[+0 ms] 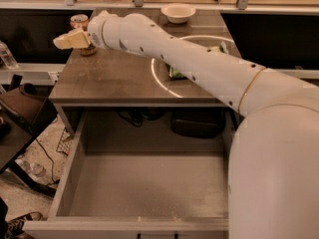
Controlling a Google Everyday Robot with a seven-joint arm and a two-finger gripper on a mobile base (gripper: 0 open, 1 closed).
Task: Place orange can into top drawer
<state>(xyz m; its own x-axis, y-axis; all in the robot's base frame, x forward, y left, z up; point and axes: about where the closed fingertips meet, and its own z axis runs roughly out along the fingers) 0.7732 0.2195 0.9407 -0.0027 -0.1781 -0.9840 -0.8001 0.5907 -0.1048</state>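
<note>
The orange can point(79, 22) stands upright at the far left corner of the grey table point(109, 78); only its silver top and a bit of its base show. My gripper point(71, 39) reaches in from the right and sits right in front of the can, at its left side, hiding most of its body. I cannot tell whether it touches the can. The top drawer point(144, 183) is pulled out wide below the table's front edge, and its flat grey bottom holds a black case at the back.
A green chip bag point(175, 74) lies on the table's right half, mostly hidden by my white arm. A white bowl point(178, 12) sits on the table near its far edge. A dark chair point(25, 108) and floor cables are at the left.
</note>
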